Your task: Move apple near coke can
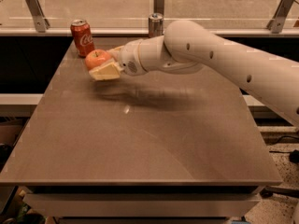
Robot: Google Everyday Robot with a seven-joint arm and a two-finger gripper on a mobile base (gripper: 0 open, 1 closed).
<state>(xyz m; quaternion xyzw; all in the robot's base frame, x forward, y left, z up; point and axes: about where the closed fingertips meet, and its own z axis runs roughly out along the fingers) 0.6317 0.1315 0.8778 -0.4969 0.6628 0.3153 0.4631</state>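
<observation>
- Pincer: clamped on the apple, one pale finger under it; sits over far-left part of desk, arm reaching in from view's right.
- Apple: appears held just off the surface (shadow lies apart, below), just beside coke can on its near side; contact w/ can not evident.
- Low carry prob. chosen so release won't set it rolling.
- Silver can: far edge, well apart, not involved.
- Est. progress: nearly done; set-down remains.

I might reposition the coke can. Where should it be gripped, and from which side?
Grip the coke can at mid-height, coming from the image's left: it stands upright, and the hand, holding the apple, sits close at its front right.
</observation>
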